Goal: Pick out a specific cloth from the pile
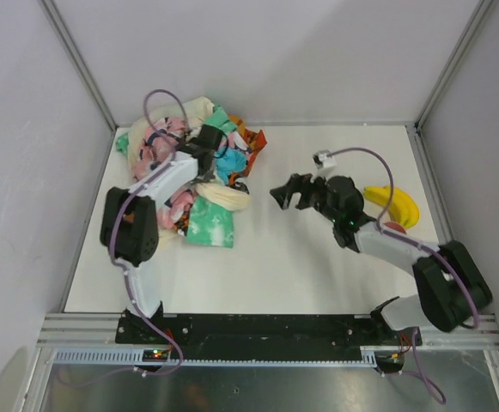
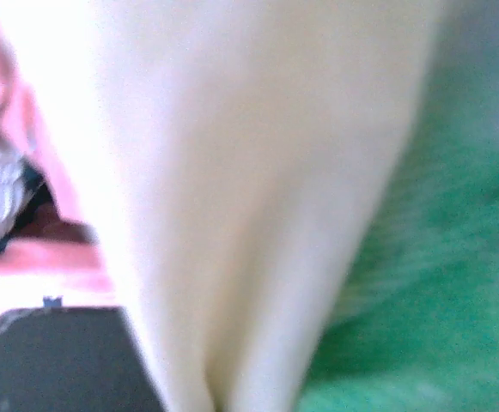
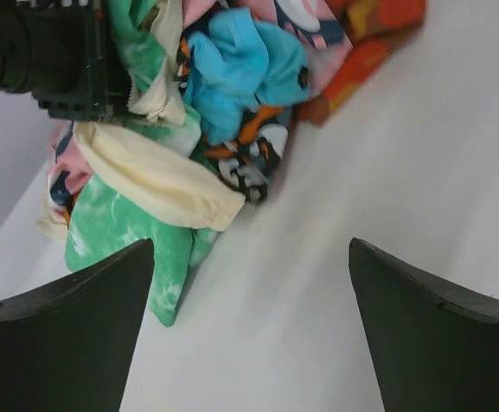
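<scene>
the turquoise cloth (image 1: 230, 161) lies bunched on the right side of the pile (image 1: 189, 172), partly tucked among the other pieces, with a black, white and orange patterned fold just near of it; the right wrist view shows it clearly (image 3: 240, 69) as a crumpled blue lump. far and right of it sits the orange-red cloth (image 1: 251, 142), near of it a cream cloth (image 1: 225, 197) draped over the mint-green cloth (image 1: 210, 225) with white blotches, and the pink patterned cloth (image 1: 159, 150) fills the left of the heap. the left gripper (image 1: 206, 142) is down in the pile just left of the turquoise cloth, with folds of green and cream between them in the right wrist view; whether its jaws are apart or pressed on fabric cannot be told, since the left wrist view is a blur of cream cloth, pink to the left, green to the right and one dark finger (image 2: 60, 360) at the bottom. the right gripper (image 1: 285, 196) hovers over the bare white surface (image 1: 318, 266), right of the pile and apart from it, its jaws spread wide with nothing between them. a banana (image 1: 393, 204) lies on the surface further right.
</scene>
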{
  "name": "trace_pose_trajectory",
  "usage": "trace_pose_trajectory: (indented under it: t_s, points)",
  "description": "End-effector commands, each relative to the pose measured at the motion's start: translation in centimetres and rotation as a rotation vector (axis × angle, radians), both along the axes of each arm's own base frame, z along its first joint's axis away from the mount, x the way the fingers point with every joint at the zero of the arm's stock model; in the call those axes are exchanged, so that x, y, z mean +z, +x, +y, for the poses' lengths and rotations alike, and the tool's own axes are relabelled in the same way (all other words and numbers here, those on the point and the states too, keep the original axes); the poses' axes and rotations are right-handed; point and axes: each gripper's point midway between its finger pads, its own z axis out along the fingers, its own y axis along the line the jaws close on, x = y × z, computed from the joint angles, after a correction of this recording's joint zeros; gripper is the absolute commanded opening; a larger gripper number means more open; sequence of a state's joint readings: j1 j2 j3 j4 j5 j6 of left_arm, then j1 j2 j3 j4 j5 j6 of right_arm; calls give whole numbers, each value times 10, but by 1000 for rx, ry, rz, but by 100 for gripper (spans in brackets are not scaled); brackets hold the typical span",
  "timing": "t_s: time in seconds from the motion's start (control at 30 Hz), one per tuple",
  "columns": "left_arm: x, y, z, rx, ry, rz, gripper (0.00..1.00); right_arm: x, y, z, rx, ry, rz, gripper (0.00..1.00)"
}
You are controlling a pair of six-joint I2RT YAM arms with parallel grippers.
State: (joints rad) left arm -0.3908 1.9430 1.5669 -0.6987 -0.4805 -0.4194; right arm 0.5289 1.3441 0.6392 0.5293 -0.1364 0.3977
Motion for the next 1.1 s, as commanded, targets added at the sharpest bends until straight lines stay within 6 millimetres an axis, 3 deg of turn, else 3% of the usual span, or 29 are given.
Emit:
trace_pose_trajectory:
  t_s: [0.0, 0.13, 0.23, 0.4, 0.53, 0.7, 0.97, 1.07]
  points:
    - [98, -5, 105, 290, 47, -250, 1, 32, 20, 48, 162, 55, -21, 99]
    - [124, -30, 166, 478, -37, -334, 1, 35, 42, 91, 263, 67, -1, 99]
    - [132, -45, 196, 565, -75, -368, 1, 33, 62, 126, 274, 33, -6, 99]
    - [131, -54, 214, 602, -79, -365, 1, 18, 95, 185, 268, -100, 39, 99]
    - [126, -55, 217, 598, -93, -346, 1, 8, 84, 223, 296, -156, 59, 99]
    - [122, -56, 220, 595, -103, -333, 1, 15, 66, 232, 241, -153, 37, 99]
    - [122, -56, 217, 585, -128, -334, 1, 12, 14, 236, 237, -218, -1, 99]
    - [119, -56, 216, 582, -135, -326, 1, 13, 9, 239, 233, -255, -47, 99]
